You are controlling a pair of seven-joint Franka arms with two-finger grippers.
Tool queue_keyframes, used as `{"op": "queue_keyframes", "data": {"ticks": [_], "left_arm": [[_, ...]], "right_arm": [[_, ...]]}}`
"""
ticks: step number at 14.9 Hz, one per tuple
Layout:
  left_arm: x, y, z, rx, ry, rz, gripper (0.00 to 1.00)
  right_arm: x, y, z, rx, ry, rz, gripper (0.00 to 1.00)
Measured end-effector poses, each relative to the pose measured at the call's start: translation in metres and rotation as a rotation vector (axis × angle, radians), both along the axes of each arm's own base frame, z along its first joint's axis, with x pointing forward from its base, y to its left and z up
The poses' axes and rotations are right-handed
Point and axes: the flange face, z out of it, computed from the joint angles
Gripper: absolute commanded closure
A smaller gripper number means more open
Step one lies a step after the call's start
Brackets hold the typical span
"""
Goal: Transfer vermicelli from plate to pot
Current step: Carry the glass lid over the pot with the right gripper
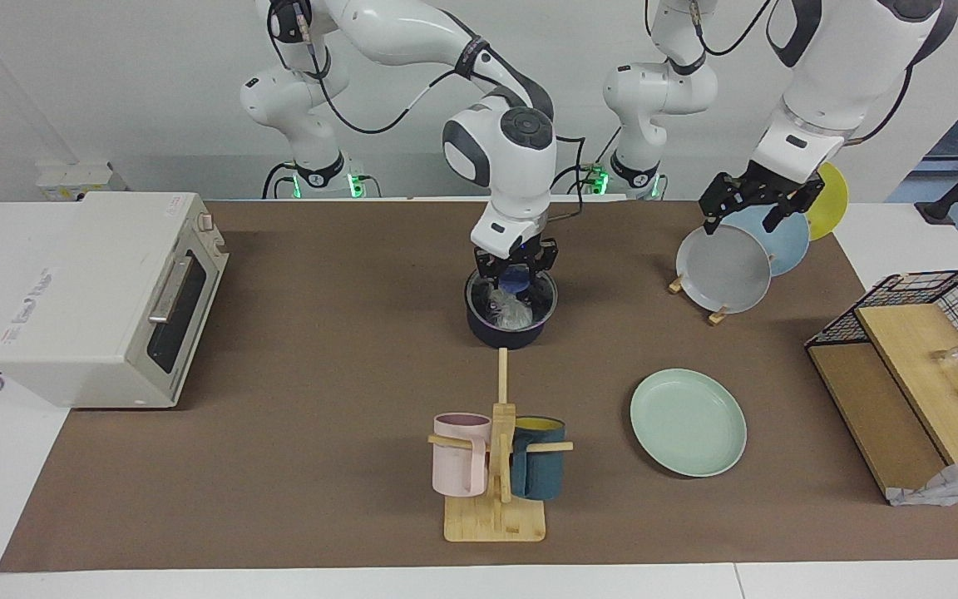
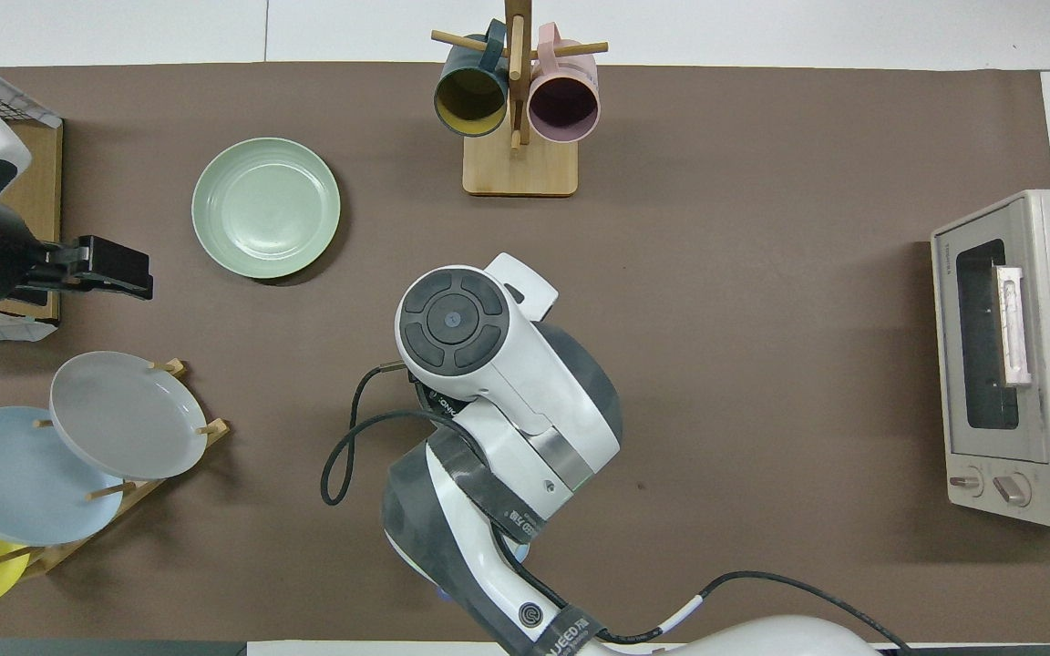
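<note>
The dark navy pot (image 1: 511,326) stands mid-table, nearer to the robots than the mug tree. A clear glass lid with a blue knob covers it. My right gripper (image 1: 516,279) reaches down to the pot and grips the lid's knob. In the overhead view the right arm hides the pot. The mint-green plate (image 1: 688,422) lies bare toward the left arm's end of the table; it also shows in the overhead view (image 2: 266,207). My left gripper (image 1: 747,208) waits open and empty in the air over the plate rack, and shows in the overhead view (image 2: 119,271).
A wooden mug tree (image 1: 496,466) holds a pink mug (image 1: 461,453) and a dark teal mug (image 1: 539,457). A rack holds a grey plate (image 1: 724,268), a light blue plate (image 1: 782,237) and a yellow plate (image 1: 830,200). A toaster oven (image 1: 105,299) and a wire basket (image 1: 936,316) stand at the table's two ends.
</note>
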Motion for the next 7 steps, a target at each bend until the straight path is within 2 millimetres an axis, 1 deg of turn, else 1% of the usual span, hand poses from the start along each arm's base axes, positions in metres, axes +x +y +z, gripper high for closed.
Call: {"op": "queue_keyframes", "data": {"ticks": [4,7], "left_arm": [[-0.002,-0.004,0.000,0.001,0.006,-0.010,0.00],[-0.005,-0.002,0.012,-0.005,-0.008,-0.007,0.00]], "right_arm": [[-0.003,-0.002,-0.004,-0.021,0.025,0.002,0.60],[-0.003,-0.002,-0.005,-0.025,0.029,0.002,0.60]]}}
